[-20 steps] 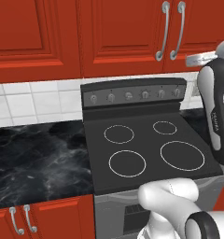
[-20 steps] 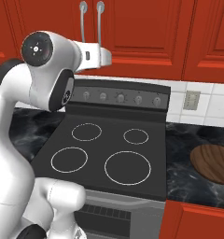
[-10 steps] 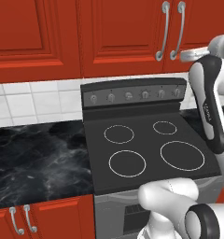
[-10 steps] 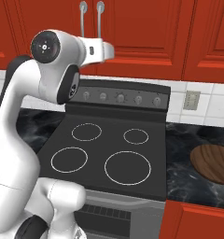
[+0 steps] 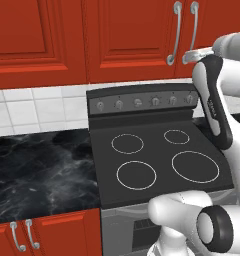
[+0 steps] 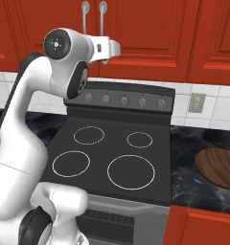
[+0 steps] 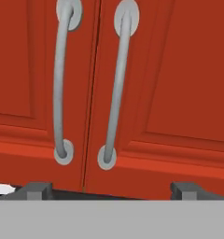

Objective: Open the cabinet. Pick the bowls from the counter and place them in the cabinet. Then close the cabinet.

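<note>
The cabinet (image 5: 137,40) hangs above the stove with both red doors closed. In the hand view its two curved silver handles (image 7: 116,88) run down either side of the centre seam of the cabinet (image 7: 179,70). My gripper (image 7: 111,190) points straight at the lower ends of those handles, open, with nothing between its widely spaced fingertips (image 7: 37,189). From the side views my gripper (image 5: 188,56) (image 6: 116,47) hovers just in front of the doors, below the handles (image 6: 102,14). A dark brown wood-grain bowl (image 6: 217,165) rests on the black marble counter (image 6: 193,143) right of the stove.
A black stovetop (image 5: 157,160) with white rings and a knob panel (image 6: 124,100) sits directly below the cabinet. More counter (image 5: 42,170) stretches to its left, with white tiles (image 5: 37,107) behind. Lower red doors with small handles (image 5: 22,235) are beneath.
The arm has straightened and carried the hand up and closer to the cabinet doors, toward the handles' lower ends. The jaws stayed open.
</note>
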Controlling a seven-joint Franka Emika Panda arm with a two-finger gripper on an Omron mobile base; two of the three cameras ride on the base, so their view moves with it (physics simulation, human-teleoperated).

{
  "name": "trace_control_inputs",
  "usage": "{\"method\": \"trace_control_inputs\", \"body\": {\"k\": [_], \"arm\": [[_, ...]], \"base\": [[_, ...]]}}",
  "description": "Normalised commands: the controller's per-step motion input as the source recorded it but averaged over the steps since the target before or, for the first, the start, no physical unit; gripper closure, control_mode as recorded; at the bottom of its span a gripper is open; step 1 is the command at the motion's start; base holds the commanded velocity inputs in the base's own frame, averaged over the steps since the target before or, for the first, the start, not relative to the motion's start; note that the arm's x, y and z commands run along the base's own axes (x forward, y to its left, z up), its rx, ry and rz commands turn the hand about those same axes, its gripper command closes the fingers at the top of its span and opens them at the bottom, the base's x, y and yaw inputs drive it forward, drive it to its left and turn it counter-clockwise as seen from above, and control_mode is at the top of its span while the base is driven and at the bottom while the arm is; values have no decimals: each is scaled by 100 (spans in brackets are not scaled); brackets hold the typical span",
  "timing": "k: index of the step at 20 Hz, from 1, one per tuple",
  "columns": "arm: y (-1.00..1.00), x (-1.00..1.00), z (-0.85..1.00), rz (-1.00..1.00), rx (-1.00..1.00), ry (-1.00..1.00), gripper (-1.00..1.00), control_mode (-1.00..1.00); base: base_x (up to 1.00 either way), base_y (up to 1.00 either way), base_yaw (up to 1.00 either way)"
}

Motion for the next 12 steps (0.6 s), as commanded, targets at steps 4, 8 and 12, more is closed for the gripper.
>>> {"method": "trace_control_inputs", "body": {"k": [4, 8, 12], "arm": [[0, 42, 0, 0, -1, -2, -100, -100], [0, 35, 0, 0, 0, 0, -100, -100], [0, 32, 0, 0, 0, -1, -100, -100]], "base": [[0, 0, 0], [0, 0, 0], [0, 0, 0]]}}
